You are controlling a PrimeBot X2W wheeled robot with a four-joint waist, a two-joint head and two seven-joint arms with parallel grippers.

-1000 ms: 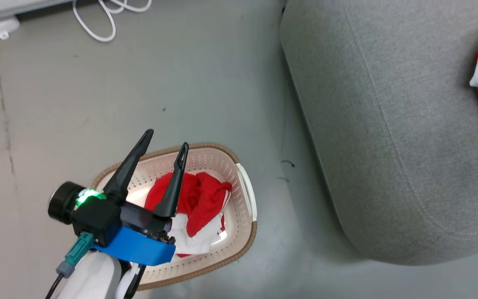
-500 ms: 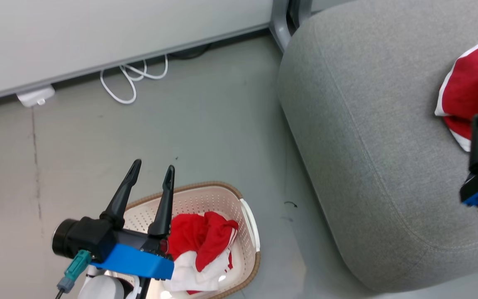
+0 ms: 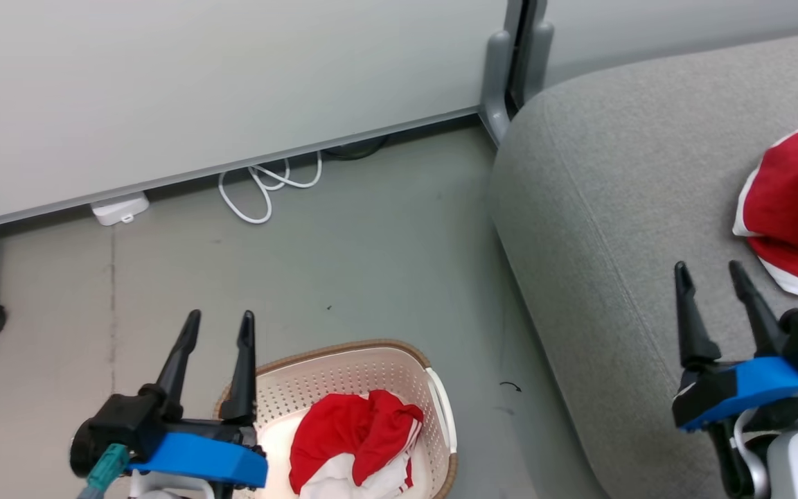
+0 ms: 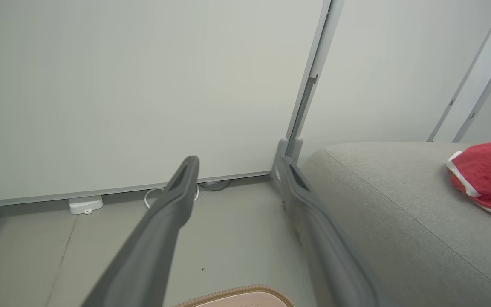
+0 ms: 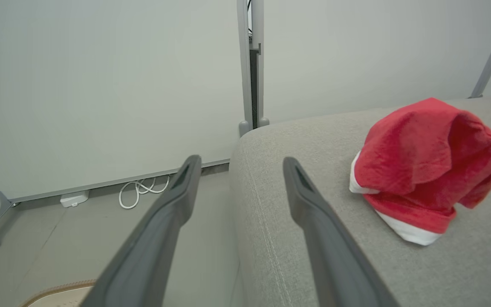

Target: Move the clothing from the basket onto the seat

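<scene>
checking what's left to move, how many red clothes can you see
2: one red garment lies on the grey seat, at its right; one red and white heap sits in the basket on the floor. That heap may hide more pieces.

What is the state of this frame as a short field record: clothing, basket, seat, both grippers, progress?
on seat: one red garment lying on the seat
in basket: red and white fabric bunched inside the basket
basket: on the floor, apart from the seat
left gripper: jaws open, empty, by the basket's left edge
right gripper: jaws open, empty, over the seat, clear of the garment
progress: partly done
</scene>
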